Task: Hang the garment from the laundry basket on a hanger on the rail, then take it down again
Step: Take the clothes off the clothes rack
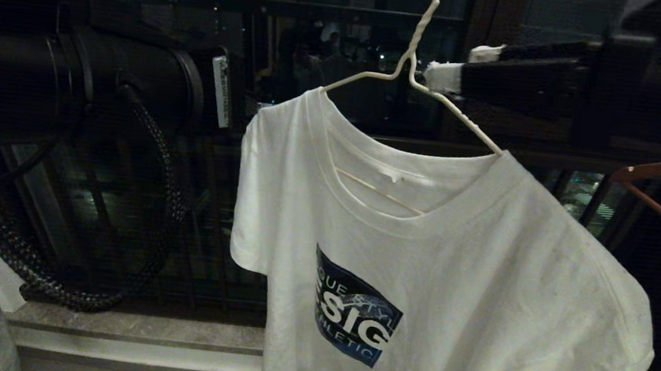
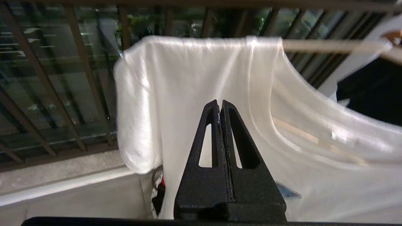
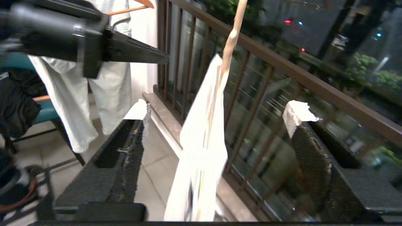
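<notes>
T-shirt (image 1: 450, 272) hangs on the white wire hanger (image 1: 411, 74), right gripper (image 1: 451, 63) fingers spread either side of its neck, left gripper (image 2: 220, 105) pinched empty beside the sleeve; I judge the right should back off level, not snagging wire.

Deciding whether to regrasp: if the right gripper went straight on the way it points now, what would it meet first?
Most likely the hanger at its twisted neck: the open right gripper points at it, just above the garment. Depth is unclear; it might pass alongside.
</notes>
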